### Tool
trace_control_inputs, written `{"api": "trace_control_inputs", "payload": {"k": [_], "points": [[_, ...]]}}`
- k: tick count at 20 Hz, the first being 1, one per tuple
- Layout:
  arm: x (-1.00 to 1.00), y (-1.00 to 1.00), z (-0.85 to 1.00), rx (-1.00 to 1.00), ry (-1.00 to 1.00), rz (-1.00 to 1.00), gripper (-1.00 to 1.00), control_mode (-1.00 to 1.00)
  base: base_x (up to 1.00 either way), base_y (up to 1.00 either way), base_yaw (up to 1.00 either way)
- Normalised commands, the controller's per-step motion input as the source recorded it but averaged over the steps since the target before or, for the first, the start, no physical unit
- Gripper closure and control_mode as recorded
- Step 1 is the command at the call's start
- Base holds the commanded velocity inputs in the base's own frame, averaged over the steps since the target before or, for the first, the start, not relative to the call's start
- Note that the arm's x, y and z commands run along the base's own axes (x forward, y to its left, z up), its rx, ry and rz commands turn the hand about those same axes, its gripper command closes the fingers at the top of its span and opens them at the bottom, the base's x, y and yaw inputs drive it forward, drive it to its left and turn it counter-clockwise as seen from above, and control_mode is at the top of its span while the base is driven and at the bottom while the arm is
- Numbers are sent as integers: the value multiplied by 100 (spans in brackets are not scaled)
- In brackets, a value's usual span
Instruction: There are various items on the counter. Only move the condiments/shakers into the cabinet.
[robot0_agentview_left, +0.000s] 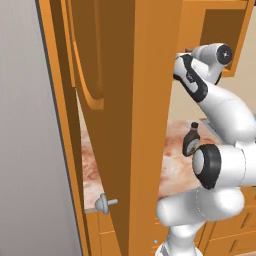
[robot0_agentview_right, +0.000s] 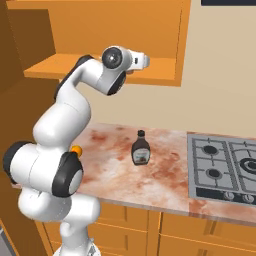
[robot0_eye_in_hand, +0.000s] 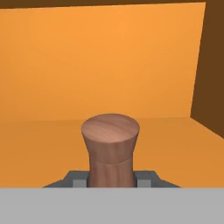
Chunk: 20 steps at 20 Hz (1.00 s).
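One shaker (robot0_eye_in_hand: 110, 148) sat clamped between the closed fingers (robot0_eye_in_hand: 78, 181) of the gripper (robot0_eye_in_hand: 111, 181), inside the cabinet (robot0_eye_in_hand: 109, 65) over its shelf; setting it down and letting go seemed next. Behind, the bottle (robot0_agentview_right: 141, 148) waited on the counter (robot0_agentview_right: 165, 175).

We saw a grey gas hob (robot0_agentview_right: 225, 167) set at the right end of the worktop, its dark burners and a row of knobs along the front edge. Beige wall (robot0_agentview_right: 220, 75) rose behind it. A small orange item (robot0_agentview_right: 76, 149) sat partly hidden.
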Motion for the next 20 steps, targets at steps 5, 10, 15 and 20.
{"api": "trace_control_inputs", "payload": {"k": [5,10,15,20], "points": [[54,0,-17,2,0,-2,100,-100,0,0,0],[53,0,-37,0,0,-1,100,-100,0,0,0],[42,0,-42,0,0,0,100,-100,0,0,0],[17,1,-49,-4,2,0,100,-100,0,0,0]]}}
